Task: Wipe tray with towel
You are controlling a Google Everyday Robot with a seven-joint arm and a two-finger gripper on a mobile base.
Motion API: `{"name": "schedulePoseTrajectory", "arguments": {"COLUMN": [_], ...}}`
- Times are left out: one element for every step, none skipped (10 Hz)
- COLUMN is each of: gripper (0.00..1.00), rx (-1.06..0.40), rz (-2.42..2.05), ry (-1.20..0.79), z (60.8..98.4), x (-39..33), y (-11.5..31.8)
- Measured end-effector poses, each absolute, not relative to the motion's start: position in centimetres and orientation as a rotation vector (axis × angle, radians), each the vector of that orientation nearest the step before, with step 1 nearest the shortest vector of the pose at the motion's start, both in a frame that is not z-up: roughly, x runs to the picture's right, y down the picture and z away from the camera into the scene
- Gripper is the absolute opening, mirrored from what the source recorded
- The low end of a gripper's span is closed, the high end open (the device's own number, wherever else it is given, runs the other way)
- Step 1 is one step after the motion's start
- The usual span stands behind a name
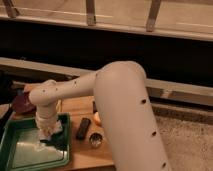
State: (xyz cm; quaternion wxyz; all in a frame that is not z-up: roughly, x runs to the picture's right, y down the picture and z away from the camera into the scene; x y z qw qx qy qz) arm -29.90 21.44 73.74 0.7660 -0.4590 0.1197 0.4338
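A green tray (20, 160) lies on the wooden table at the lower left. A white towel (49, 136) is over the tray's right side, crumpled under the gripper. My gripper (47, 131) points down over the tray's right part and is closed on the towel. The large white arm (120, 110) reaches in from the right and hides the table behind it.
A dark flat rectangular object (83, 128) lies right of the tray. A small round metal item (95, 140) sits near the table's front edge. An orange round thing (97, 118) shows beside the arm. A dark purple bowl (22, 102) stands behind the tray. A railing runs along the back.
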Motion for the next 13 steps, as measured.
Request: {"name": "schedulePoseTrajectory", "arguments": {"gripper": [0.00, 0.00, 0.00, 0.00, 0.00, 0.00, 0.00, 0.00, 0.00, 0.00, 0.00, 0.00, 0.00], "rx": [-0.999, -1.006, -1.022, -1.043, -1.070, -1.087, -1.094, -1.092, -1.090, -1.078, -1.067, -1.055, -1.043], "rz": [0.911, 0.880, 0.849, 0.833, 0.826, 0.830, 0.842, 0.868, 0.881, 0.920, 0.951, 0.981, 0.999], "ry": [0.235, 0.222, 0.214, 0.216, 0.227, 0.247, 0.281, 0.324, 0.342, 0.385, 0.406, 0.416, 0.423], "z": [73.4, 72.8, 71.7, 70.8, 69.6, 68.6, 67.8, 66.9, 66.7, 66.4, 66.6, 67.3, 68.1], "x": [-31.7, -33.2, -34.5, -35.2, -35.7, -35.4, -34.3, -32.2, -31.1, -28.1, -26.0, -24.3, -22.9], "y": [21.4, 21.9, 23.0, 24.2, 25.8, 27.1, 28.2, 29.3, 29.6, 30.0, 29.7, 29.0, 28.0]}}
